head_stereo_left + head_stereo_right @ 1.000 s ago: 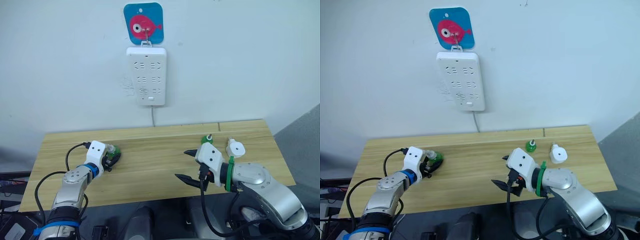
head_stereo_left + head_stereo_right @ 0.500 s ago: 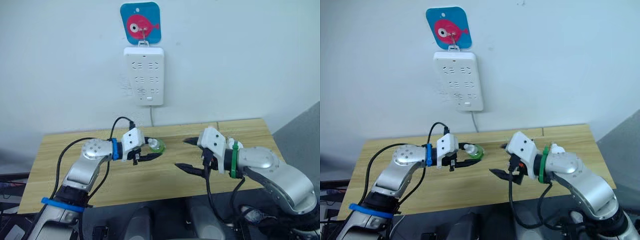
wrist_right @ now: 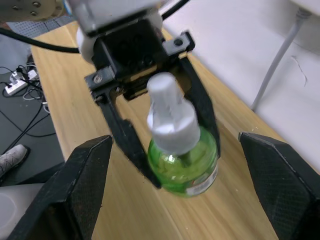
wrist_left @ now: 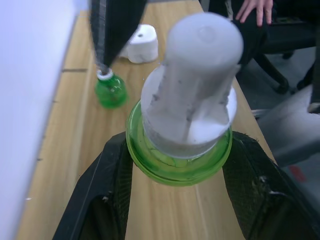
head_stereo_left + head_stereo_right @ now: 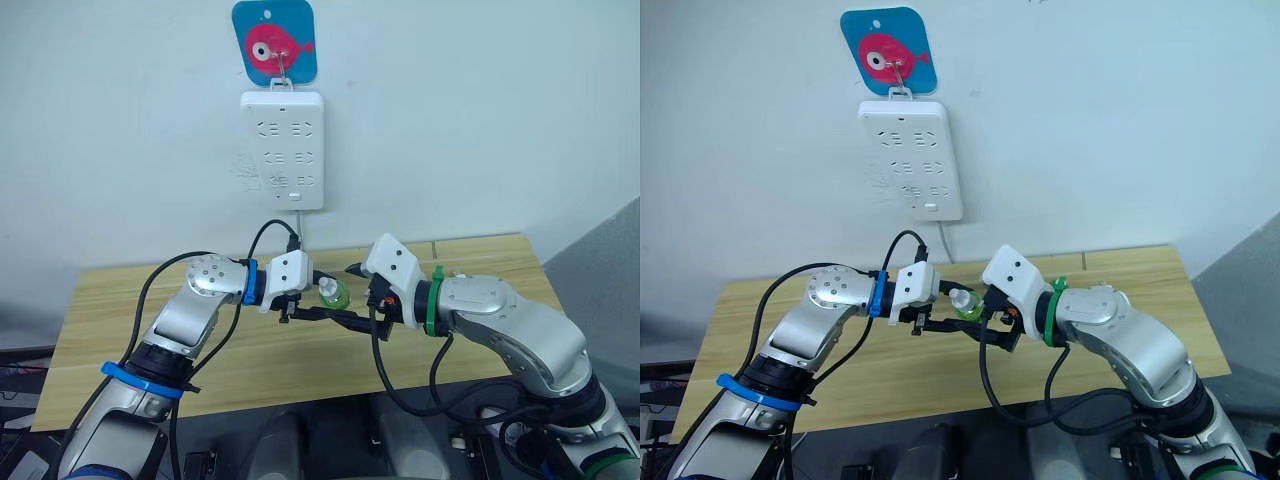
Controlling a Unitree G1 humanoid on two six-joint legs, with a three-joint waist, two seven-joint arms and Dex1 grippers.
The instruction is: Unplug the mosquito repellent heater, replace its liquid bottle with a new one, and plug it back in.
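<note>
As left gripper (image 3: 150, 105) clasps bottle (image 3: 182, 150), arms converge

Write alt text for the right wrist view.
The left claw grips a green liquid bottle with a white cap, held above the wooden table. The right claw's open black fingers flank it, not touching.

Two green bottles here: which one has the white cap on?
The green bottle held in the left gripper has the tall white cap. The other green bottle, standing on the table near the heater, has only a small white top.
</note>
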